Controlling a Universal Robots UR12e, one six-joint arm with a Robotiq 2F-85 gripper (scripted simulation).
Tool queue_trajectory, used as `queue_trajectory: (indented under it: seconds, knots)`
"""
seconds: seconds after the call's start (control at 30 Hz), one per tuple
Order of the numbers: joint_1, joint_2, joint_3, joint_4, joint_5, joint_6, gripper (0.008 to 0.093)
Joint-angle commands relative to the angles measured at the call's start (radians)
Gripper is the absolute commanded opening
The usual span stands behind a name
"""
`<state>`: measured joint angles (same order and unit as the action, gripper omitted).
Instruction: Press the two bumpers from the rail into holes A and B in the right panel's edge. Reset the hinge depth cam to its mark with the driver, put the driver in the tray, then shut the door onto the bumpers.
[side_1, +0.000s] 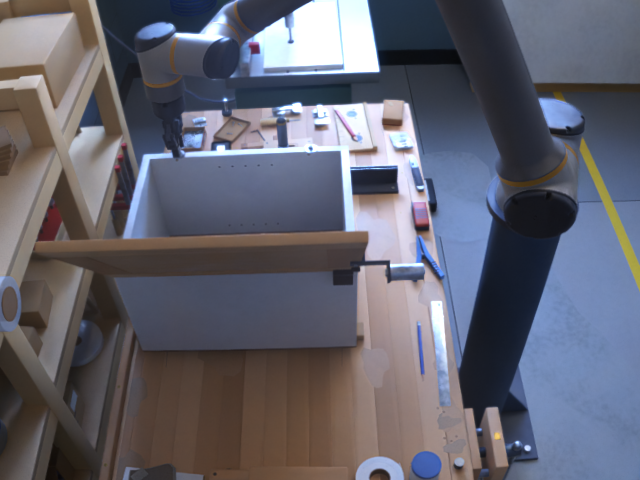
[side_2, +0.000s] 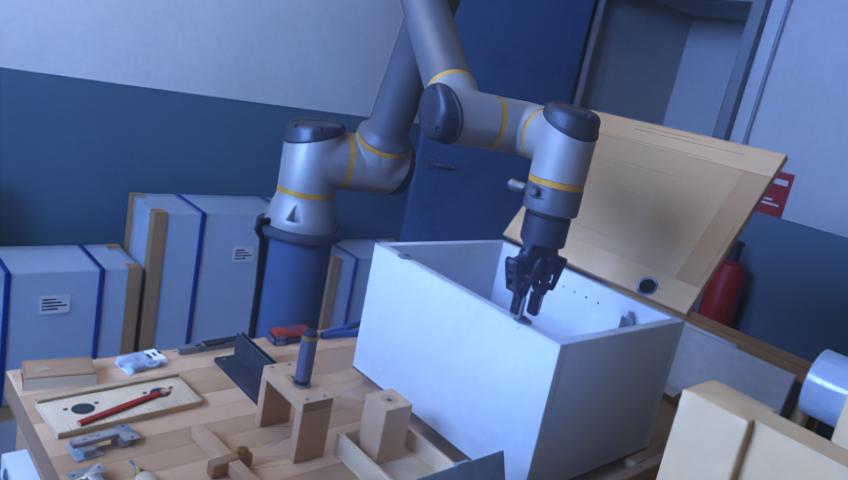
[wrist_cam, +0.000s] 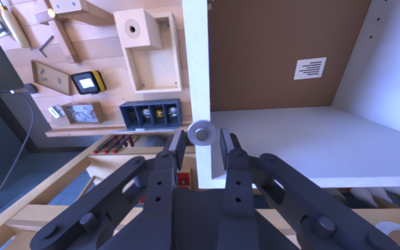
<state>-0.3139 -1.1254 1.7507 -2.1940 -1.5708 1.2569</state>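
Observation:
The white cabinet (side_1: 240, 243) lies on the bench with its wooden door (side_1: 207, 253) swung open. A round grey bumper (wrist_cam: 202, 134) sits in the top edge of the panel facing the back of the bench (wrist_cam: 199, 88), near its corner. Another bumper (side_1: 310, 149) sits at the other end of that edge. The driver (side_1: 406, 272) stands upright in a wooden stand on the bench. The wooden tray (wrist_cam: 153, 59) lies on the bench beyond the panel. My gripper (wrist_cam: 200, 144) stands over the near bumper, one finger on each side of it. The gripper is open and holds nothing.
The shelving rack (side_1: 46, 206) stands close to the cabinet's far side. A dark compartment box (wrist_cam: 150, 113) and small tools lie on the bench behind the panel. A ruler (side_1: 440, 351), a blue pencil (side_1: 420, 347) and a red block (side_1: 420, 215) lie along the bench's other side.

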Motion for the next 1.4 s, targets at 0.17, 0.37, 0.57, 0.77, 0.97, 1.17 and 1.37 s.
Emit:
queue_trajectory:
  seconds: [0.17,0.37,0.57,0.77,0.97,1.17,1.37]
  knots:
    - [0.0,-0.03,-0.022,0.047,0.0,0.0,0.044]
    - [-0.016,-0.028,-0.026,0.052,0.0,-0.016,0.044]
    - [-0.081,-0.015,-0.048,0.059,0.0,-0.08,0.044]
    - [-0.08,-0.016,-0.047,0.06,0.0,-0.081,0.054]
    - [-0.081,-0.016,-0.048,0.06,0.0,-0.081,0.058]
    - [-0.081,-0.014,-0.047,0.058,0.0,-0.081,0.058]
    - [-0.081,0.019,-0.023,0.002,0.0,-0.081,0.058]
